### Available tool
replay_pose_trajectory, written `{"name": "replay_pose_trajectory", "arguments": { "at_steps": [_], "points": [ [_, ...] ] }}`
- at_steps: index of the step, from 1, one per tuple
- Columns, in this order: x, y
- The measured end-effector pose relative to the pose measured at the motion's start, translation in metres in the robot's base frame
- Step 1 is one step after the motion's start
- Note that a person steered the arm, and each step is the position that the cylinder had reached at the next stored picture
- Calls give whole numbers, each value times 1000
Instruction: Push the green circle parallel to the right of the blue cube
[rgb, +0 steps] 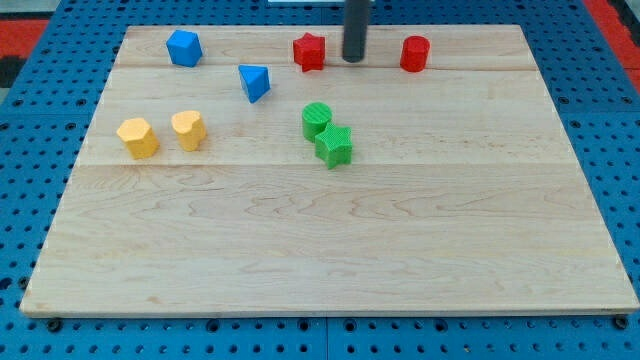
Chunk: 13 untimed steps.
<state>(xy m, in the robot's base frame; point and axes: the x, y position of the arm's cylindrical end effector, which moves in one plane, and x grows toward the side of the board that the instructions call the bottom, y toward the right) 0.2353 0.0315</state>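
Here my tip (354, 59) stands near the view's top edge of the wooden board (330, 250), between the red star block (309, 52) on its left and the red cylinder (415, 53) on its right, touching neither as far as I can tell. It is a bare rod with nothing to open or close. The green circle (316, 120) sits mid-board, touching the green star-like block (334, 145) below it. The blue cube (184, 47) lies at the top left, well apart, with a blue triangular block (254, 81) between them. Two yellow blocks (138, 137) (188, 129) rest on the left.
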Motion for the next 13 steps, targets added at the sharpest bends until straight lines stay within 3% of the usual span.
{"name": "replay_pose_trajectory", "arguments": {
  "at_steps": [1, 2, 3, 5, 7, 8, 9, 11, 13],
  "points": [
    [-20, -22],
    [21, -62],
    [78, -13],
    [142, 15],
    [176, -69],
    [176, -127],
    [162, -125],
    [147, -45],
    [82, -10]
  ]
}}
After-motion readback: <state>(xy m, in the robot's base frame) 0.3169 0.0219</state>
